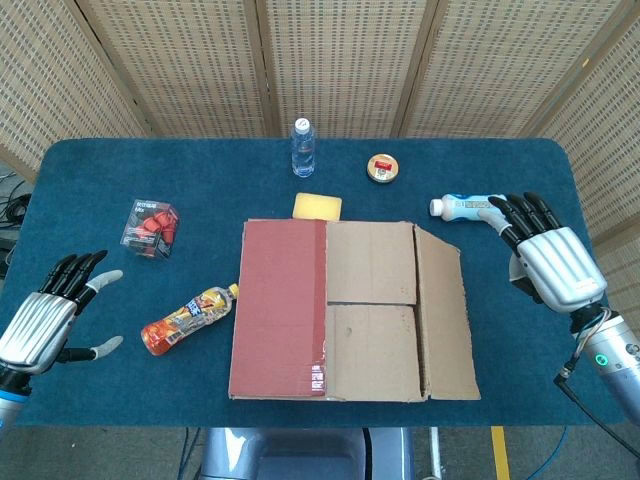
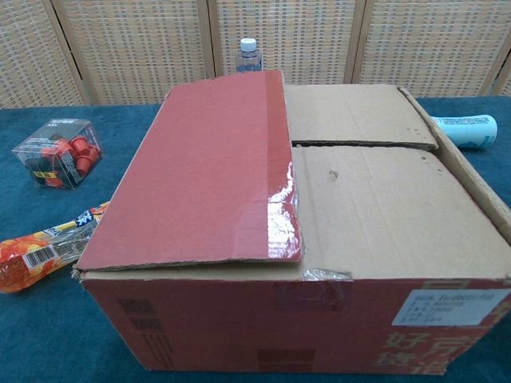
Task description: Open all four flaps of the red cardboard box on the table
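Observation:
The red cardboard box (image 1: 330,310) (image 2: 263,319) stands mid-table near the front edge. Its left long flap (image 1: 280,305) (image 2: 207,171), red side up, lies flat over the top. The right long flap (image 1: 445,315) (image 2: 471,179) is folded outward and hangs down past the box's right side. Two brown inner flaps (image 1: 370,305) (image 2: 375,175) lie shut, with a seam between them. My right hand (image 1: 545,258) hovers open to the right of the box, holding nothing. My left hand (image 1: 50,315) is open at the table's left edge, far from the box. Neither hand shows in the chest view.
Behind the box are a water bottle (image 1: 303,147) (image 2: 248,56), a yellow sponge (image 1: 317,206) and a round tin (image 1: 382,168). A white-blue bottle (image 1: 465,207) (image 2: 465,130) lies by my right hand. A clear box of red items (image 1: 150,228) (image 2: 57,152) and a snack bottle (image 1: 188,318) (image 2: 40,249) lie left.

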You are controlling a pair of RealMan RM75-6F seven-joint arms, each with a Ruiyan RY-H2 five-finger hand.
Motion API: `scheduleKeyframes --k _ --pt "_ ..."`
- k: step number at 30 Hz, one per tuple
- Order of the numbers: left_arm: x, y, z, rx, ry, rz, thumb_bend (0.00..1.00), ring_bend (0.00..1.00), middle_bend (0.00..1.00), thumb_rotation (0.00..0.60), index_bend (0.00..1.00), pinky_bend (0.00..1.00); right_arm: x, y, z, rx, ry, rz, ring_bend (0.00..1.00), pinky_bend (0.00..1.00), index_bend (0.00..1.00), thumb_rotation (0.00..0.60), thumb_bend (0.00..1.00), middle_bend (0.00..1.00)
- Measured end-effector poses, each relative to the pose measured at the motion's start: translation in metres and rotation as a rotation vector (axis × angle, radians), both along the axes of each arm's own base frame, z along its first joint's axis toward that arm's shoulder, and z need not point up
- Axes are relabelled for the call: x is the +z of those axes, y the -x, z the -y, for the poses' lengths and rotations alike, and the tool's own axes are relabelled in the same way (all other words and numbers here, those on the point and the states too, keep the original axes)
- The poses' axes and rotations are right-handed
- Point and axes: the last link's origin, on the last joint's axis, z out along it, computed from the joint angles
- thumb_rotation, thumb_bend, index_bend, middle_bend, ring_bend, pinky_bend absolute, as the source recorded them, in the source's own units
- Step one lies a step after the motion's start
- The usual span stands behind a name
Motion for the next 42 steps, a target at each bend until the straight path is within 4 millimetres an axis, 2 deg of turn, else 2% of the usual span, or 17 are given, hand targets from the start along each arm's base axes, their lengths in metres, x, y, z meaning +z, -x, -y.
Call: scheduleKeyframes --k 10,15,17,19,21,24,27,35,37,42 --pt "0.006 -0.038 -0.023 -0.187 0.056 -0.02 0.22 0.0 0.0 0.481 0.13 0.0 -0.025 0.02 -0.018 -0.063 0.067 0.019 0.0 0.0 0.07 0.6 1.0 0.04" --pt "0.004 -0.06 -0.035 -0.271 0.115 -0.042 0.19 0.0 0.0 0.484 0.13 0.0 -0.034 0.028 -0.026 -0.093 0.091 0.045 0.0 0.0 0.07 0.6 1.0 0.04" --pt "0.002 -0.071 -0.04 -0.306 0.141 -0.04 0.19 0.0 0.0 0.413 0.13 0.0 -0.039 0.033 -0.03 -0.11 0.098 0.046 0.0 0.0 0.07 0.6 1.0 0.04" --pt "-0.001 -0.081 -0.045 -0.335 0.169 -0.037 0.2 0.0 0.0 0.264 0.13 0.0 -0.045 0.039 -0.035 -0.128 0.104 0.05 0.0 0.0 0.07 0.6 1.0 0.04" --pt "-0.006 -0.093 -0.052 -0.359 0.217 -0.033 0.2 0.0 0.0 0.201 0.13 0.0 -0.049 0.043 -0.039 -0.141 0.11 0.055 0.0 0.0 0.07 0.6 1.0 0.04" --pt "-0.013 -0.112 -0.061 -0.389 0.298 -0.025 0.2 0.0 0.0 0.157 0.16 0.0 -0.052 0.049 -0.043 -0.158 0.117 0.063 0.0 0.0 0.07 0.6 1.0 0.04" --pt "-0.02 -0.131 -0.07 -0.42 0.364 -0.029 0.28 0.0 0.01 0.119 0.19 0.0 -0.054 0.052 -0.045 -0.168 0.12 0.07 0.0 0.0 0.07 0.6 1.0 0.04" --pt "-0.042 -0.172 -0.085 -0.492 0.472 -0.093 0.63 0.0 0.05 0.099 0.23 0.0 -0.056 0.06 -0.048 -0.19 0.125 0.087 0.0 0.0 0.07 0.6 1.0 0.04" --pt "-0.048 -0.18 -0.087 -0.502 0.488 -0.104 0.74 0.0 0.06 0.098 0.23 0.0 -0.057 0.06 -0.048 -0.191 0.126 0.088 0.0 0.0 0.07 0.6 1.0 0.04" --pt "-0.064 -0.195 -0.093 -0.522 0.516 -0.121 0.84 0.0 0.08 0.098 0.24 0.0 -0.057 0.061 -0.048 -0.192 0.126 0.092 0.0 0.0 0.07 0.6 1.0 0.04"
